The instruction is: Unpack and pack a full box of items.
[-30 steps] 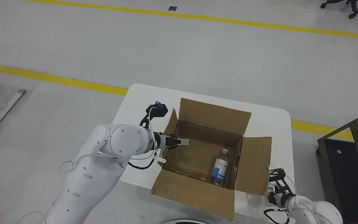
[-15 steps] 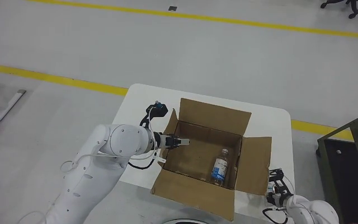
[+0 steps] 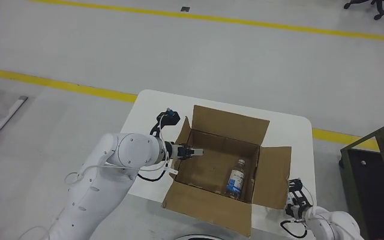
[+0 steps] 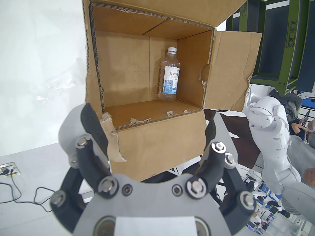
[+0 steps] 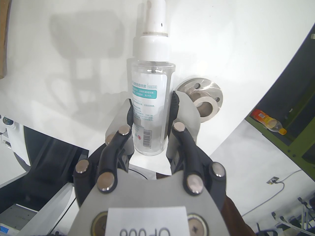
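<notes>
My left gripper (image 3: pixel 191 152) is spread wide astride the left wall of the cardboard box (image 3: pixel 231 123). A water bottle (image 3: pixel 236 180) lies inside by the right wall. Near right, my right gripper (image 5: pixel 151 106) clamps a spray bottle (image 5: pixel 150 84) beside a metal flange (image 5: pixel 202 96).

Printed labels on plastic bottle (image 4: pixel 169 81), spray bottle (image 5: pixel 147 104); lettering on green rack (image 4: pixel 292 35).

Grey floor (image 3: pixel 180 54) crossed by yellow lines (image 3: pixel 60 84); white table (image 3: pixel 150 108), green metal rack (image 3: pixel 360 159) beside it
</notes>
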Action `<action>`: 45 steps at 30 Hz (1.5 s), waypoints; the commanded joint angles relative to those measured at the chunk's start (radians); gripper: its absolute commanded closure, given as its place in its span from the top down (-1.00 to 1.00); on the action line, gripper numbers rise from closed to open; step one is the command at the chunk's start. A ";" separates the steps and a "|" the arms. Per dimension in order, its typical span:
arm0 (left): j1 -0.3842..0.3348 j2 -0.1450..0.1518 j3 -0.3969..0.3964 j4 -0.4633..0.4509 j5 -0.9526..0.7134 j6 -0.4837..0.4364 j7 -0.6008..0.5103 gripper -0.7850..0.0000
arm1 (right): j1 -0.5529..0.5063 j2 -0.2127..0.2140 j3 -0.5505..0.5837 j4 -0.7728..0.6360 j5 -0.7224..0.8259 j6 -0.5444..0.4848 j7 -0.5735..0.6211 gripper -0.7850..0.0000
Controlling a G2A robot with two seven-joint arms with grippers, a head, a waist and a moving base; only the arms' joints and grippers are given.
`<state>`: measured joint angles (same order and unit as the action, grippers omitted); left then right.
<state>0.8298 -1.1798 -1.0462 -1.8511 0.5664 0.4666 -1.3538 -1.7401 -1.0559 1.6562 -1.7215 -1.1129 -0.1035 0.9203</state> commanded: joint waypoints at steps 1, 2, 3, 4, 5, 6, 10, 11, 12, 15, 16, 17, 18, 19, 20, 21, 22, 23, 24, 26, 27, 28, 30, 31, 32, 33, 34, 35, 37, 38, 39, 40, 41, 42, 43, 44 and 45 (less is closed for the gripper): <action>0.000 0.000 0.000 0.000 0.000 0.000 0.000 1.00 | 0.001 0.000 0.031 -0.006 0.038 0.008 -0.017 -1.00; 0.000 0.000 0.000 0.000 0.000 0.000 0.000 1.00 | 0.000 0.001 0.049 -0.013 0.061 0.005 -0.028 -1.00; 0.000 0.000 0.000 0.000 0.000 0.000 0.000 1.00 | -0.004 0.001 0.071 -0.023 0.094 -0.003 -0.044 -1.00; 0.000 0.000 0.000 0.000 0.000 0.000 0.000 1.00 | -0.009 0.001 0.095 -0.035 0.137 -0.015 -0.062 -1.00; 0.000 0.000 0.000 0.000 0.000 0.000 0.000 1.00 | -0.017 0.002 0.123 -0.047 0.179 -0.027 -0.076 -1.00; 0.000 0.000 0.000 0.000 0.000 0.000 0.000 1.00 | -0.024 0.002 0.153 -0.065 0.235 -0.044 -0.093 -1.00; 0.030 0.004 -0.016 -0.004 0.000 -0.024 0.045 1.00 | -0.072 0.003 0.269 -0.130 0.428 -0.120 -0.123 -1.00; 0.035 0.007 -0.022 -0.011 0.015 -0.028 0.046 1.00 | -0.083 0.003 0.292 -0.150 0.466 -0.134 -0.125 -1.00; 0.039 0.011 -0.025 -0.020 0.034 -0.032 0.041 1.00 | -0.093 0.003 0.311 -0.164 0.504 -0.148 -0.127 -1.00; 0.047 0.021 -0.040 -0.060 0.106 -0.042 0.019 1.00 | -0.115 0.003 0.357 -0.192 0.615 -0.198 -0.132 -1.00; 0.047 0.025 -0.047 -0.077 0.132 -0.046 0.014 1.00 | -0.118 0.003 0.369 -0.198 0.653 -0.210 -0.134 -1.00; 0.049 0.028 -0.053 -0.091 0.154 -0.051 0.006 1.00 | -0.123 0.003 0.379 -0.203 0.684 -0.224 -0.134 -1.00; 0.051 0.032 -0.061 -0.103 0.183 -0.056 0.000 1.00 | -0.127 0.003 0.388 -0.209 0.716 -0.236 -0.136 -1.00; 0.053 0.036 -0.070 -0.113 0.218 -0.057 -0.002 1.00 | -0.133 0.003 0.396 -0.218 0.737 -0.248 -0.136 -1.00; 0.056 0.038 -0.077 -0.117 0.238 -0.056 -0.001 1.00 | -0.138 0.003 0.398 -0.223 0.749 -0.256 -0.134 -1.00; 0.064 0.043 -0.087 -0.117 0.276 -0.059 -0.003 1.00 | -0.147 0.003 0.401 -0.238 0.765 -0.270 -0.132 -1.00; 0.069 0.045 -0.090 -0.116 0.286 -0.063 -0.007 1.00 | -0.151 0.003 0.403 -0.241 0.768 -0.274 -0.131 -1.00; 0.074 0.048 -0.095 -0.104 0.307 -0.069 -0.016 1.00 | -0.157 0.003 0.400 -0.251 0.771 -0.281 -0.130 -1.00; 0.079 0.050 -0.097 -0.097 0.331 -0.079 -0.021 1.00 | -0.163 0.003 0.395 -0.259 0.780 -0.288 -0.130 -1.00; 0.085 0.053 -0.095 -0.090 0.350 -0.094 -0.027 1.00 | -0.166 0.003 0.388 -0.267 0.793 -0.296 -0.128 -1.00; 0.090 0.053 -0.089 -0.083 0.353 -0.105 -0.035 1.00 | -0.168 0.003 0.383 -0.274 0.802 -0.301 -0.124 -1.00; 0.094 0.053 -0.083 -0.076 0.353 -0.114 -0.041 1.00 | -0.170 0.004 0.377 -0.280 0.812 -0.306 -0.120 -1.00; 0.096 0.053 -0.062 -0.060 0.385 -0.136 -0.043 1.00 | -0.171 0.004 0.370 -0.295 0.820 -0.326 -0.125 -1.00; 0.098 0.052 -0.049 -0.053 0.389 -0.142 -0.049 1.00 | -0.174 0.004 0.364 -0.305 0.821 -0.342 -0.129 -1.00; 0.097 0.050 -0.042 -0.050 0.386 -0.143 -0.047 1.00 | -0.179 0.004 0.359 -0.310 0.821 -0.350 -0.133 -1.00; 0.096 0.049 -0.037 -0.046 0.379 -0.138 -0.046 1.00 | -0.183 0.004 0.352 -0.316 0.822 -0.358 -0.136 -1.00; 0.094 0.048 -0.034 -0.046 0.377 -0.136 -0.044 1.00 | -0.185 0.004 0.347 -0.318 0.822 -0.362 -0.137 -1.00; 0.092 0.045 -0.029 -0.047 0.370 -0.132 -0.040 1.00 | -0.186 0.004 0.338 -0.322 0.820 -0.363 -0.139 -1.00; 0.090 0.043 -0.023 -0.050 0.354 -0.134 -0.038 1.00 | -0.186 0.004 0.323 -0.325 0.827 -0.365 -0.136 -1.00; 0.089 0.041 -0.016 -0.055 0.351 -0.144 -0.035 1.00 | -0.182 0.005 0.312 -0.326 0.825 -0.359 -0.133 -1.00; 0.089 0.040 -0.010 -0.056 0.346 -0.150 -0.035 1.00 | -0.178 0.005 0.303 -0.329 0.825 -0.356 -0.132 -1.00; 0.089 0.040 -0.007 -0.055 0.342 -0.154 -0.035 1.00 | -0.175 0.006 0.297 -0.329 0.825 -0.354 -0.131 -1.00; 0.089 0.038 -0.001 -0.048 0.340 -0.156 -0.034 1.00 | -0.171 0.006 0.288 -0.331 0.820 -0.351 -0.129 -1.00; 0.089 0.037 0.006 -0.039 0.341 -0.159 -0.032 1.00 | -0.166 0.007 0.281 -0.333 0.814 -0.349 -0.128 -1.00; 0.088 0.036 0.015 -0.028 0.342 -0.165 -0.032 1.00 | -0.162 0.007 0.271 -0.334 0.813 -0.349 -0.127 -1.00; 0.086 0.034 0.023 -0.014 0.341 -0.168 -0.031 1.00 | -0.158 0.008 0.264 -0.334 0.809 -0.349 -0.126 -1.00; 0.081 0.032 0.037 0.006 0.357 -0.173 -0.029 0.80 | -0.153 0.009 0.254 -0.333 0.804 -0.349 -0.125 -1.00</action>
<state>0.9152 -1.1456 -1.0217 -1.8636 0.9104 0.2977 -1.3851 -1.8975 -1.0478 1.9179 -2.0553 -0.3051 -0.4520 0.7948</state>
